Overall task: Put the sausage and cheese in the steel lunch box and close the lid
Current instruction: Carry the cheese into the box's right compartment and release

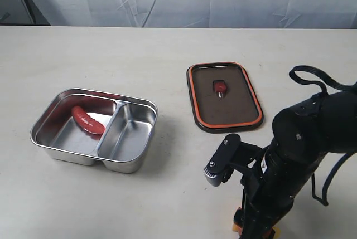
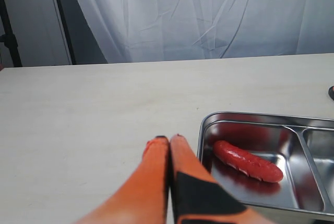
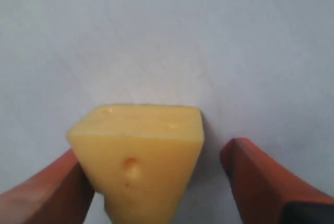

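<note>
While the right arm [image 1: 301, 150] hunches low at the bottom right of the exterior view, its wrist camera fills with the cheese [image 3: 141, 166], a yellow wedge sitting on the table [image 3: 156, 36] between the right fingers [image 3: 258, 179]. Those fingers are spread wide: one is close against the wedge's side, the other stands off with a clear gap! Over at the left of the exterior view, the sausage [image 1: 87, 121] lies slanted in the left-hand compartment of the steel lunch box [image 1: 136, 102]. The lid [image 1: 237, 108] rests on the table right of centre, orange seal rim up, well apart from the box. And the left fingers [image 2: 156, 164]? Pressed together, holding nothing, with the box and its sausage showing beyond them in the left wrist view.
</note>
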{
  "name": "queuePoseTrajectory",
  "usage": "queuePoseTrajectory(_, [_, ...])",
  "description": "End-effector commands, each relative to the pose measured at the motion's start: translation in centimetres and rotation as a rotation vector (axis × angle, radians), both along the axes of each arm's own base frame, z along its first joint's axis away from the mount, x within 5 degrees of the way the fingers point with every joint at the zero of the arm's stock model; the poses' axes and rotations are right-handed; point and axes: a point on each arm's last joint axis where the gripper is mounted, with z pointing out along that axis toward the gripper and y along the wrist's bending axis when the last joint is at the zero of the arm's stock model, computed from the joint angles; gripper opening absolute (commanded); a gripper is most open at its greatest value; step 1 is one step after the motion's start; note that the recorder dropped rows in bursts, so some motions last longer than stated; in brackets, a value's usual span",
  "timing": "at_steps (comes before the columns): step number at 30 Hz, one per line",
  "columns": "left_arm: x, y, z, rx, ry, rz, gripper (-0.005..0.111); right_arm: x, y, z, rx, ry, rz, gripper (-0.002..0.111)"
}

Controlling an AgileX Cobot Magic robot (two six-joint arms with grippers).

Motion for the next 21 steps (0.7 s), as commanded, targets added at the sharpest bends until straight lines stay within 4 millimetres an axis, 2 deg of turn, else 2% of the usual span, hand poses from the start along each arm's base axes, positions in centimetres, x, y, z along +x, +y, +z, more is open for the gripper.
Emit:
queuePoseTrajectory(1, [0.0, 0.0, -0.1, 0.006, -0.001, 0.002, 0.000, 0.1, 0.0, -0.4, -0.004, 0.009, -0.016, 0.052])
queuePoseTrajectory(6, [0.0, 0.0, -0.1, 0.006, -0.001, 0.002, 0.000, -0.1, 0.2, -0.1, 0.025, 0.026, -0.061, 0.004])
queuePoseTrajectory(7, [0.0, 0.0, -0.1, 0.006, -0.001, 0.002, 0.000, -0.1, 0.3, -0.1, 0.032, 0.029, -0.069, -0.001])
queuePoseTrajectory(10, [0.0, 0.0, -0.1, 0.006, -0.001, 0.002, 0.000, -0.1, 0.5, 0.7, 0.062, 0.023, -0.089, -0.001])
queuePoseTrajectory(14, [0.0, 0.0, -0.1, 0.006, -0.001, 0.002, 0.000, 0.8, 1.5, 3.3, 0.121, -0.003, -0.082, -0.001])
queuePoseTrajectory(21, [0.0, 0.0, -0.1, 0.006, -0.001, 0.002, 0.000, 4.9, 4.9, 8.9, 0.332, -0.220, -0.114, -0.001])
